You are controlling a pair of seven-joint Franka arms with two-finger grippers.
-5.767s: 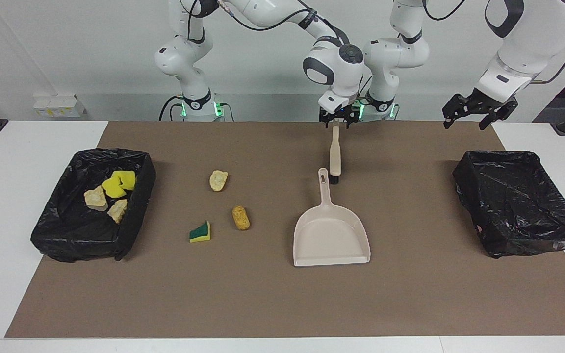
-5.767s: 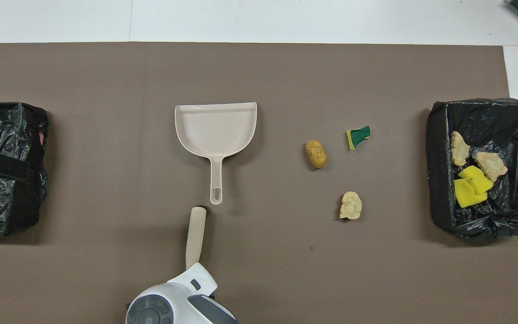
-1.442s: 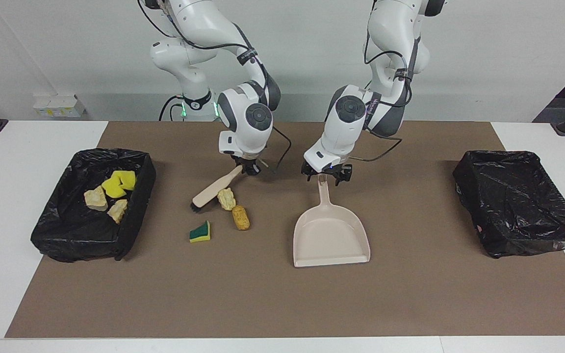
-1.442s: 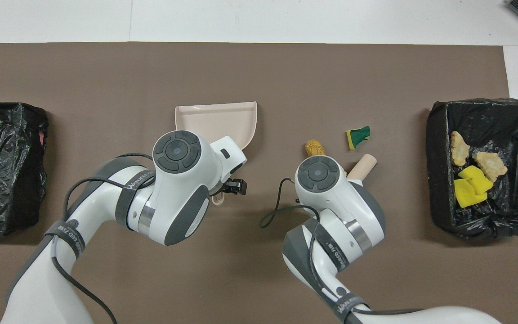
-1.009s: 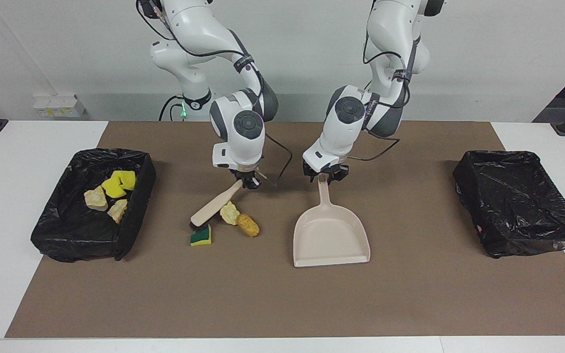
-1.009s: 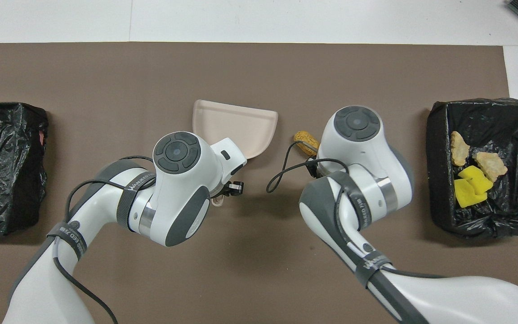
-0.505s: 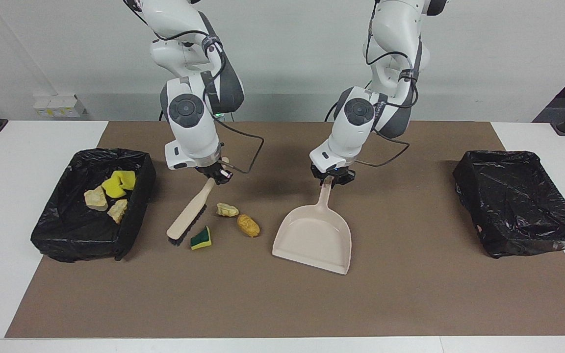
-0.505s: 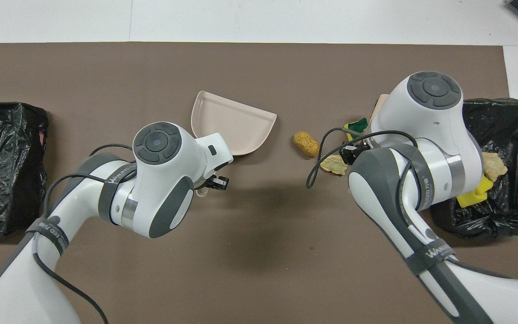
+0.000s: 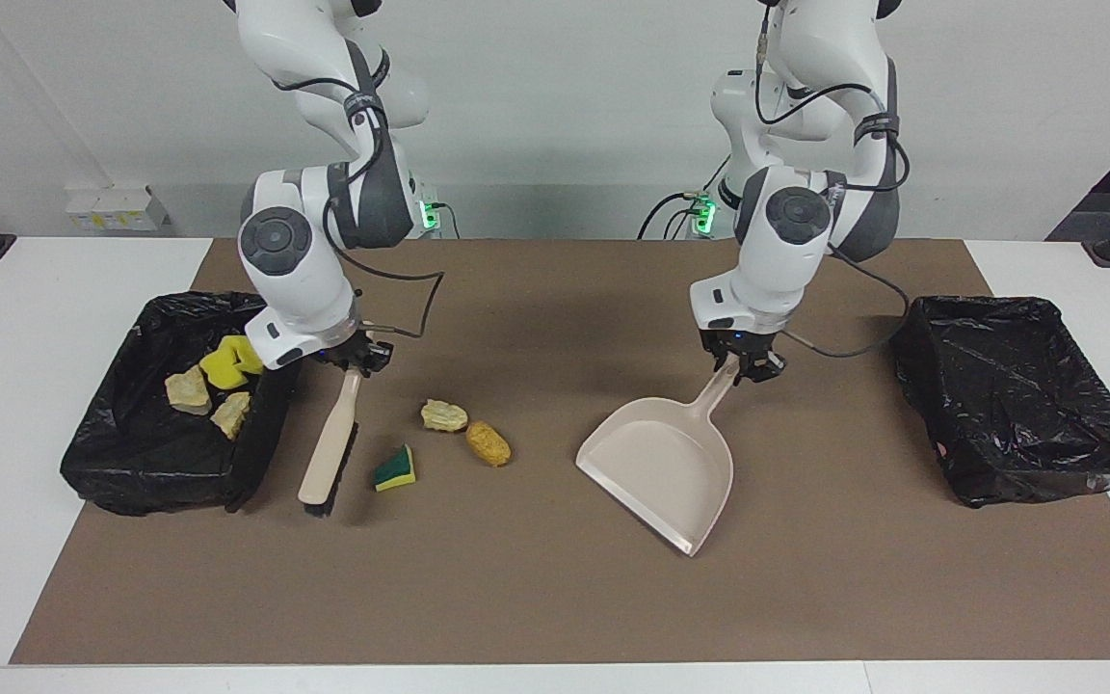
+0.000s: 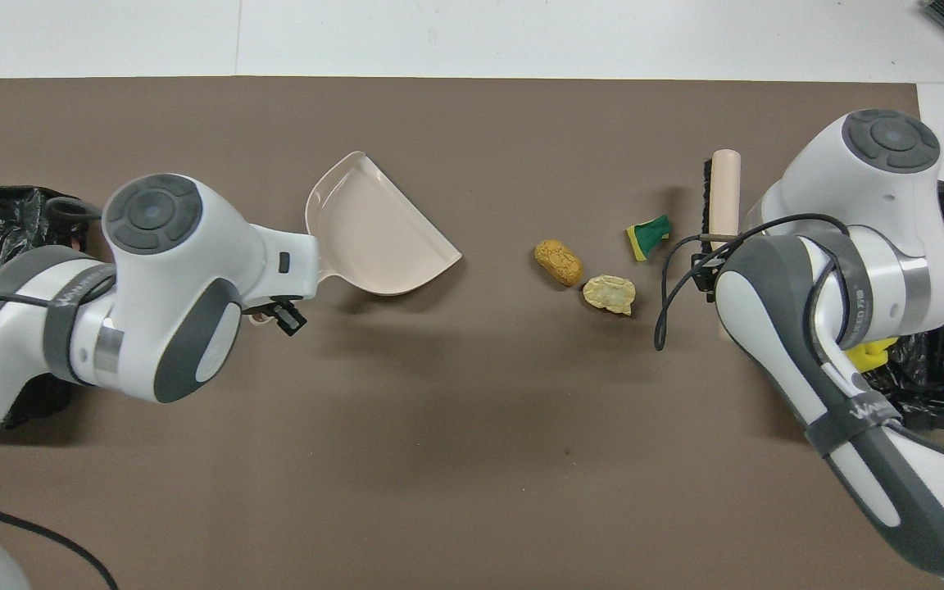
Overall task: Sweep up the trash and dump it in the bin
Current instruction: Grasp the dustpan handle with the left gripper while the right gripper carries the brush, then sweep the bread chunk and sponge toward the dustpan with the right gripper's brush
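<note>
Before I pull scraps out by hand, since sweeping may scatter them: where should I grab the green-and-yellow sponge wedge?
Probably its wider end, from straight above: the green-and-yellow sponge wedge lies low on the mat, apart from the other scraps, but the brush head sits close beside it, cramping a sideways approach.

left arm: comes down from its base toward the left arm's end of the brown mat (image 9: 555, 598), elbow raised, forearm sloping downward, wrist bent down
left gripper (image 9: 743, 366): pointing down, low over the mat, fingertips clamped on the handle end of the dustpan (image 9: 661, 472), whose pan tilts away from the wrist
right arm: comes down from its base toward the right arm's end of the mat, forearm steep, wrist bent down
right gripper (image 9: 359, 360): pointing down, low over the mat, fingertips closed tight on the handle end of the brush (image 9: 329, 453), whose bristle end slants down to the mat
</note>
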